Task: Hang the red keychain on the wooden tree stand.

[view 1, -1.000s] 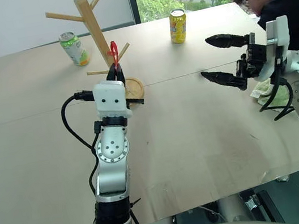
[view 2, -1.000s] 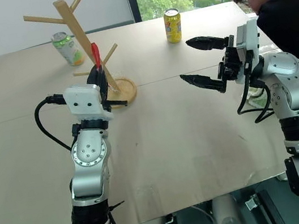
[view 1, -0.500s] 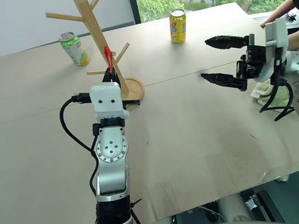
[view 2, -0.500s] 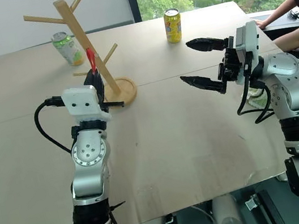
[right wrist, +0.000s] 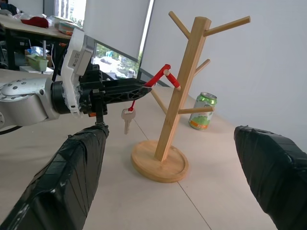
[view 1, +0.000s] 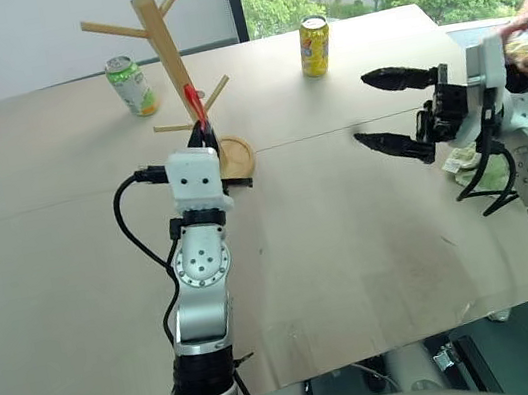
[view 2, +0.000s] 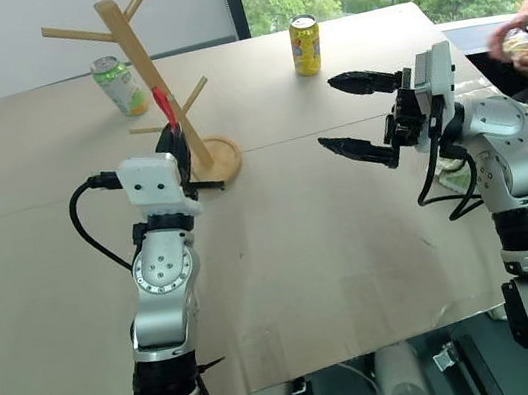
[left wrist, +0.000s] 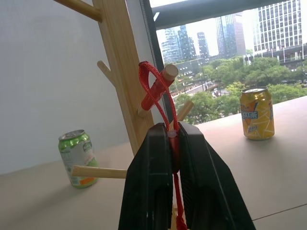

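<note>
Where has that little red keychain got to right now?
The red keychain is pinched in the left gripper, its loop over a peg of the wooden tree stand, its key dangling below.

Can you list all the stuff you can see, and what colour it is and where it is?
wooden tree stand: one, light wood, far left part of the table, pegs sticking out.
red keychain: one, red loop around a peg of the stand, a silvery key hanging below.
green can: one, green and white, behind the stand.
yellow can: one, yellow, far side of the table.
table: one, pale brown, under everything.
person's hands: two, at the far right edge.
left gripper: one, black fingers shut on the red keychain, by the stand.
right gripper: one, black, open, holding nothing, above the right part of the table.
</note>
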`<action>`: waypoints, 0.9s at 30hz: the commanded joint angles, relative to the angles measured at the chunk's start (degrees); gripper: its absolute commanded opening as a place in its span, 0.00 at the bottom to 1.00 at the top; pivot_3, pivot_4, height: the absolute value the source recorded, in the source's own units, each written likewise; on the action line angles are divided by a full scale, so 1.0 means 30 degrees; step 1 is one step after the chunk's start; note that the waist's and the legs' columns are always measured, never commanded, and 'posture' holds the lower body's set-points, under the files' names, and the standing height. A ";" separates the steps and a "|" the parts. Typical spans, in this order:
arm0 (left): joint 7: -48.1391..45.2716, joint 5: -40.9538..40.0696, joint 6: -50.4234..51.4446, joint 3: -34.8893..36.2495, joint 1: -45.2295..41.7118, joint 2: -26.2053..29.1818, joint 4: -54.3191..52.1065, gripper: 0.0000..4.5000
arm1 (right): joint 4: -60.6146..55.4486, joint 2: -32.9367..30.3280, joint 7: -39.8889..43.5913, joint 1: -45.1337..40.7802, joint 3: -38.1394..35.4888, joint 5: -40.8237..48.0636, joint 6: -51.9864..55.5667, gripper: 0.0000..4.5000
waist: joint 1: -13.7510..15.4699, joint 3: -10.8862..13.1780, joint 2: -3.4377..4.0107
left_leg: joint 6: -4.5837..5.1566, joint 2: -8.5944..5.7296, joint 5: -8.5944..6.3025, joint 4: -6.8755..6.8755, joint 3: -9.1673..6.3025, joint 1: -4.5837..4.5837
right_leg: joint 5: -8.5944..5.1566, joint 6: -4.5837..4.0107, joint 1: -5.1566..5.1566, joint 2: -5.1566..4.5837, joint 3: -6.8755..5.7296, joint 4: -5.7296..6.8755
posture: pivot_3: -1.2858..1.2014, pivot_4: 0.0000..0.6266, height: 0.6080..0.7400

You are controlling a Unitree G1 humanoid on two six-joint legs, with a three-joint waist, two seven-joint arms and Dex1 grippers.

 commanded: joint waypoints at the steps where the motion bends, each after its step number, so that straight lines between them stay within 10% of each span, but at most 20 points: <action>1: 0.0013 -0.0002 -0.0448 0.0010 -0.0025 -0.0034 -0.0921 0.01 | -0.0417 0.0012 -0.0032 -0.0038 -0.0580 0.0168 -0.0340 1.00 | -0.0001 0.0000 0.0000 | 0.0000 0.0000 0.0000 0.0000 0.0001 0.0000 | 0.0000 0.0000 0.0000 0.0000 0.0000 0.0000 | 0.52 0.24 1.00; 27: -0.0354 -0.0094 -0.0743 -0.0266 -0.0562 -0.0297 -0.0500 0.01 | -0.0664 0.0016 -0.0253 0.0278 -0.0619 0.0157 -0.0292 1.00 | -0.0001 0.0000 0.0000 | 0.0000 0.0000 0.0000 0.0000 0.0001 0.0000 | -0.0001 0.0001 0.0000 0.0000 0.0000 0.0000 | 0.52 0.24 1.00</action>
